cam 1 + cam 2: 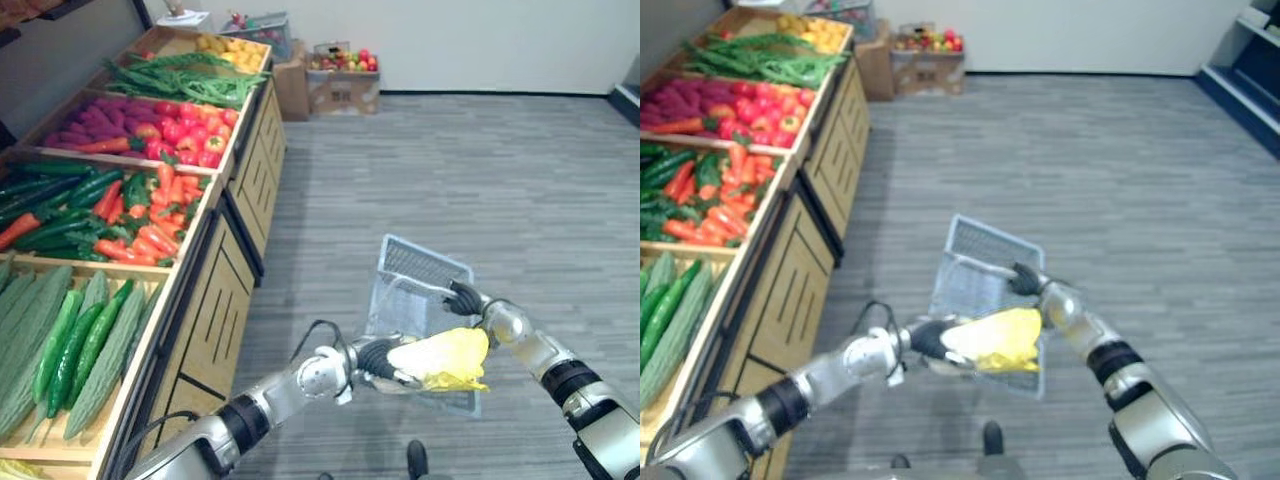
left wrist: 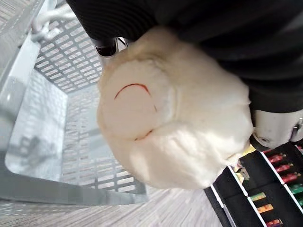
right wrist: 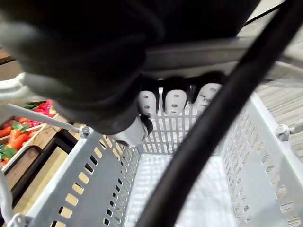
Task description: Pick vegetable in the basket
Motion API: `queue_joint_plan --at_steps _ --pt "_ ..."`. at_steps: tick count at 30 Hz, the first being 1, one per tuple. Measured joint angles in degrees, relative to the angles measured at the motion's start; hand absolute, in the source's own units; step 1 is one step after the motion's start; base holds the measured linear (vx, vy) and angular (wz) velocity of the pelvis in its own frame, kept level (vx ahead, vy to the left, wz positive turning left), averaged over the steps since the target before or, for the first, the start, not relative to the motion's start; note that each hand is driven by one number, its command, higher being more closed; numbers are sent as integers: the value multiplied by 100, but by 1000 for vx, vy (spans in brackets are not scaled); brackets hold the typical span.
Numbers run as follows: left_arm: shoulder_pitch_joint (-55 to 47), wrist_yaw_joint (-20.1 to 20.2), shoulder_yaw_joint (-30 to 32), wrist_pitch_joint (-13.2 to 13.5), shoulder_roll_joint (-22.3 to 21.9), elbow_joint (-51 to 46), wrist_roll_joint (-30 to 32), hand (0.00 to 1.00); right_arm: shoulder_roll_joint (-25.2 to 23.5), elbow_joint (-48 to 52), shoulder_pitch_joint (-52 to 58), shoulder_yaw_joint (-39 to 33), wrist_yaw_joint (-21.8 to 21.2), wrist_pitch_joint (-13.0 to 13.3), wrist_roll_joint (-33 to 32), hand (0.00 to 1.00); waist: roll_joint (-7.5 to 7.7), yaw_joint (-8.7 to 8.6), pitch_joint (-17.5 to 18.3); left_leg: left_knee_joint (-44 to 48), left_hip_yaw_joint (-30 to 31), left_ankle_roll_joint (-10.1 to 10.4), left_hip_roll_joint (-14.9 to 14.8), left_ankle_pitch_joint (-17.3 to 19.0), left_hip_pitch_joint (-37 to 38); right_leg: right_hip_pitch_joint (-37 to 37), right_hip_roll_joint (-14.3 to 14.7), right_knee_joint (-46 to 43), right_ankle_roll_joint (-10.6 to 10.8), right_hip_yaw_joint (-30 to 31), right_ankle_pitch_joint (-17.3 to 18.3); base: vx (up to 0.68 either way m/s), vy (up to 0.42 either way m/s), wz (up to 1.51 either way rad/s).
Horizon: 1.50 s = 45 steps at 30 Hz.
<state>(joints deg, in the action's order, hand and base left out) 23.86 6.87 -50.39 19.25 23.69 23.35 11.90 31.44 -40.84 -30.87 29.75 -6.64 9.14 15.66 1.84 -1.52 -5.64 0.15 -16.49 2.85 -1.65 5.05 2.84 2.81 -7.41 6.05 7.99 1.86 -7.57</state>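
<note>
Left hand (image 1: 378, 358) is clamped round the stem end of a pale yellow Chinese cabbage (image 1: 440, 357), which we find held over the near end of the grey mesh basket (image 1: 420, 270). We note a red curved mark (image 2: 132, 87) on the cut base. Right hand (image 1: 466, 298), just beyond the cabbage, has its fingers (image 3: 175, 101) curled round the basket's handle (image 3: 189, 53). Well left of the left hand stands a wooden produce stand (image 1: 215, 290) with cucumbers (image 1: 60, 340), carrots (image 1: 150, 235) and red peppers (image 1: 190, 130). Cardboard boxes (image 1: 343, 90) of fruit sit far beyond both hands.
</note>
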Motion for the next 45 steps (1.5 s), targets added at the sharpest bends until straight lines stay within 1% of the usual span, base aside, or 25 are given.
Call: queue_joint_plan --at_steps 3,7,8,11,13,16,18,19,23,29,31,32,33,34,35,36,37,38,39,41,42,43,44,45 --pt "130 -32 8 -103 -187 413 282 100 -2 174 -87 59 -170 -53 -204 100 59 0 -35 0 -3 0 -3 0 3 -3 4 0 0 2 0 0 0 0" --pt "140 -165 76 -146 -337 867 530 100 7 384 -275 270 -400 -100 -569 100 95 -7 -60 -4 -25 0 -6 0 18 -3 11 0 -1 22 -1 0 -10 -2" --pt "143 -205 149 -206 -354 945 612 0 7 485 -327 365 -484 -101 -660 100 108 -8 -82 -4 -34 0 -7 0 26 -5 12 0 -1 31 -1 0 0 0" --pt "186 -236 199 -246 -382 1144 790 0 12 721 -353 513 -583 -102 -879 100 133 -1 -102 -4 -54 0 -15 0 31 0 22 0 -34 37 -28 -14 -23 -4" --pt "184 -356 342 -330 -483 1412 1057 0 16 881 -396 643 -709 -101 -962 100 147 -1 -110 -4 -70 0 -10 0 36 3 18 0 -31 49 -30 -1 -2 -2" --pt "188 -552 598 -470 -603 1733 1280 0 15 968 -459 724 -835 -101 -1134 100 171 1 -124 -4 -96 0 -11 0 42 11 20 0 -30 68 -31 0 0 -4" --pt "186 -659 635 -522 -619 1813 1420 0 21 1000 -486 735 -901 -102 -1197 100 172 3 -124 -4 -136 1 -15 1 47 19 22 0 -30 93 -31 -2 -8 -6" --pt "186 -662 653 -566 -657 1816 1422 0 35 1047 -485 741 -904 -109 -1221 100 174 3 -126 -8 -146 1 -15 1 47 26 22 0 -28 98 -32 -2 -17 -6" --pt "183 -675 856 -568 -772 1835 1422 0 145 1100 -487 794 -1008 -111 -1229 100 184 5 -131 -13 -138 1 -15 1 48 22 22 0 -27 91 -33 0 0 0" --pt "175 -675 926 -596 -913 1792 1420 0 153 1053 -422 906 -1037 -122 -1224 100 186 8 -133 -14 -30 -10 -15 -8 36 -14 13 0 -26 -7 -33 -1 -7 7" --pt "135 -678 1015 -616 -923 1416 1406 0 79 927 -345 882 -1010 -121 -1188 100 185 22 -132 -16 10 -23 -12 -20 30 -33 3 -1 -27 -55 -33 -4 -21 16" --pt "64 -690 1041 -627 -898 922 1392 0 -58 764 -208 717 -980 -123 -1108 100 182 39 -133 -16 72 -27 -10 -29 23 -59 -5 -2 -27 -122 -32 -2 -29 31" --pt "-51 -702 1058 -690 -882 369 1352 0 -245 563 -13 429 -939 -141 -993 100 177 43 -131 -17 175 -31 -5 -45 10 -105 -17 -2 -28 -220 -30 1 -33 35" --pt "-201 -671 1164 -846 -869 177 1288 0 -391 534 134 196 -883 -136 -848 100 167 39 -125 -17 212 -30 -5 -49 8 -121 -22 -2 -28 -271 -28 1 -27 27" --pt "-344 -667 1217 -852 -807 -23 1277 0 -506 467 191 44 -819 -143 -748 100 165 29 -124 -16 222 -30 -4 -49 -1 -120 -24 -2 -30 -285 -26 -5 -26 17" --pt "-645 -637 1226 -838 -670 -618 1073 0 -691 231 330 -301 -653 -156 -586 100 152 37 -121 0 286 -35 3 -59 -56 -107 -36 -3 -30 -335 -25 -8 -28 24" --pt "-870 -606 1224 -804 -634 -1204 953 0 -799 -20 434 -587 -563 -169 -514 100 141 67 -123 -3 344 -37 15 -81 -91 -109 -52 -3 -30 -415 -24 -8 -33 38" --pt "-1173 -553 1195 -681 -620 -2008 690 0 -946 -368 547 -911 -424 -268 -429 100 119 155 -118 -1 430 -43 25 -95 -124 -119 -66 -3 -30 -489 -24 -8 -29 43" --pt "-1481 -450 1165 -435 -554 -2819 338 0 -1099 -728 646 -1203 -276 -411 -302 100 90 247 -108 4 494 -41 28 -110 -150 -142 -78 -3 -33 -567 -21 -8 -22 33" --pt "-1804 -390 1213 -272 -500 -3391 -18 0 -1225 -1010 769 -1467 -128 -528 -136 100 60 324 -96 13 559 -45 32 -114 -152 -184 -83 -3 -43 -628 -13 -12 -19 22" --pt "-1955 -382 1272 -221 -474 -3543 -140 0 -1252 -1104 840 -1546 -67 -541 -51 100 39 328 -84 17 615 -48 34 -117 -156 -209 -87 -4 -53 -662 -6 -13 -22 28" --pt "-2284 -370 1449 -176 -410 -3760 -332 0 -1275 -1226 1003 -1717 31 -562 35 100 -5 337 -51 14 664 -57 34 -131 -165 -220 -93 -32 -85 -761 18 -12 -21 26" --pt "-2684 -367 1747 -175 -319 -3913 -526 0 -1320 -1339 1148 -1960 101 -594 89 100 -44 335 -28 6 710 -59 40 -142 -175 -221 -102 -46 -75 -791 39 -16 -21 21" --pt "-2852 -365 1903 -179 -308 -3938 -605 0 -1349 -1401 1223 -2118 163 -596 131 100 -53 334 -23 4 751 -60 53 -143 -179 -221 -111 -64 -54 -809 73 -28 -32 23"
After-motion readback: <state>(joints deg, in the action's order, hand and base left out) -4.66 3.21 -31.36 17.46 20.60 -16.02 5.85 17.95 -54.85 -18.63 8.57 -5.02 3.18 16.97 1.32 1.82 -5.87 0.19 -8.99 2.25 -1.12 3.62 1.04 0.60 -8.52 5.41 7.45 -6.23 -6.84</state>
